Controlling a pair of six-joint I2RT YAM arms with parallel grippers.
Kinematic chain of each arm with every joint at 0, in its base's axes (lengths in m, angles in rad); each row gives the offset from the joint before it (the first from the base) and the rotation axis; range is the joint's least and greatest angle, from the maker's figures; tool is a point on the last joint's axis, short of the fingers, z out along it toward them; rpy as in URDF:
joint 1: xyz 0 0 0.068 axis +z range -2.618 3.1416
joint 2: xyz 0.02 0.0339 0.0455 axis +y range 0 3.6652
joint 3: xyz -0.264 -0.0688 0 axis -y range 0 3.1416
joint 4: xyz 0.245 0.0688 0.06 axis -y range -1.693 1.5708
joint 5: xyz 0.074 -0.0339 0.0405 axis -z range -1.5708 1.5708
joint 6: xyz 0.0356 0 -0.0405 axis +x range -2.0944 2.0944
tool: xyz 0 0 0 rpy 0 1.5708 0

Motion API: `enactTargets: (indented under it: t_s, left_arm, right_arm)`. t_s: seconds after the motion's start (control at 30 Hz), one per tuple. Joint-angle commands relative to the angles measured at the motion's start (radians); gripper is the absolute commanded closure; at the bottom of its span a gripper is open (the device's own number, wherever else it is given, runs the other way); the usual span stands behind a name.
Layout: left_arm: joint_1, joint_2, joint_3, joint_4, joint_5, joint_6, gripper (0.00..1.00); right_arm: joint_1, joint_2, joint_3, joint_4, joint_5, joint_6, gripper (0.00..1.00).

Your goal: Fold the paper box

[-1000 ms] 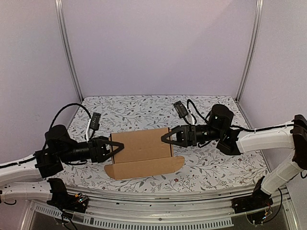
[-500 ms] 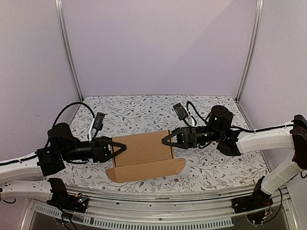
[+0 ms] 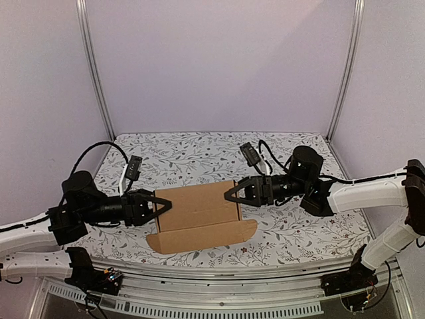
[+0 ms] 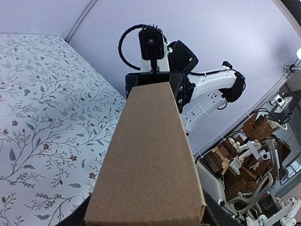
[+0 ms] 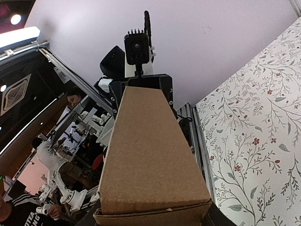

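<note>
The paper box is in the middle of the top view, over the flowered counter, a brown block with one long flap spread flat toward the bottom edge; my left hand straddles its left end, one finger on each side of the cardboard, but I cannot tell whether they press it; my right hand is clamped on the right end; in each wrist view the box fills the centre, running up to the opposite hand.
</note>
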Motion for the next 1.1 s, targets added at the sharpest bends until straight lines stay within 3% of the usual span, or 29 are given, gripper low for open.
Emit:
enactTargets:
  t_s: [0.0, 0.4, 0.53, 0.77, 0.9, 1.07]
  left_arm:
    - [0.014, -0.036, -0.026, 0.000, 0.008, -0.010, 0.42]
    - [0.014, -0.031, -0.033, 0.010, 0.028, -0.013, 0.52]
    - [0.014, -0.030, -0.034, 0.025, 0.033, -0.015, 0.68]
    - [0.014, -0.015, -0.031, 0.024, 0.019, -0.019, 0.91]
    - [0.016, -0.012, -0.032, 0.020, -0.011, -0.034, 0.98]
    - [0.021, 0.002, -0.050, 0.046, -0.060, -0.089, 1.00]
  right_arm:
    - [0.006, -0.033, -0.002, 0.014, 0.008, -0.007, 0.75]
    - [0.013, -0.043, -0.002, 0.014, 0.040, -0.005, 0.75]
    - [0.015, -0.040, 0.000, 0.013, 0.042, -0.006, 0.72]
    - [0.014, -0.073, -0.003, -0.080, 0.067, -0.041, 0.42]
    - [0.014, -0.143, 0.005, -0.264, 0.117, -0.171, 0.26]
    - [0.014, -0.254, 0.047, -0.583, 0.219, -0.362, 0.14]
